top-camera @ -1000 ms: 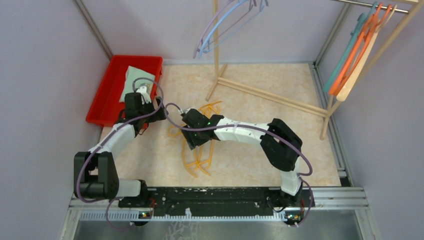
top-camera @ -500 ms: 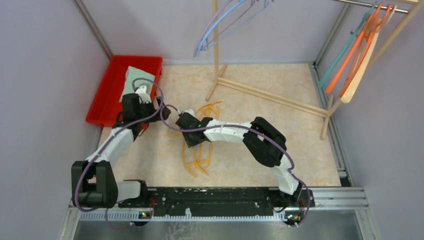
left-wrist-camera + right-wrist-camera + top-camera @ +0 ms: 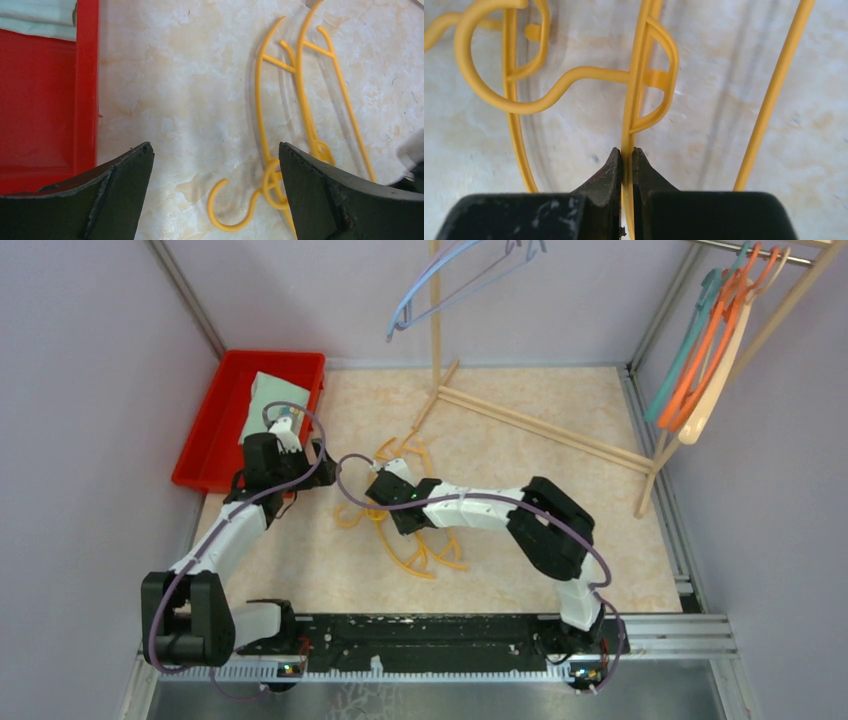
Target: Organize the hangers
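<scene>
Right gripper (image 3: 626, 156) is clamped tight on a thin bar of one yellow hanger (image 3: 627, 135), with the bar running straight out between its tips. The tangled yellow hangers (image 3: 257, 100) lie flat on the desk (image 3: 300, 560), left of centre. Left gripper (image 3: 214, 149) is spread wide and holds nothing, near the red bin (image 3: 200, 445) at the left edge, with a hanger hook between its fingers in the wrist view. Lavender and blue hangers (image 3: 410, 302) and teal, orange and beige hangers (image 3: 700, 360) hang on the rack (image 3: 435, 340).
</scene>
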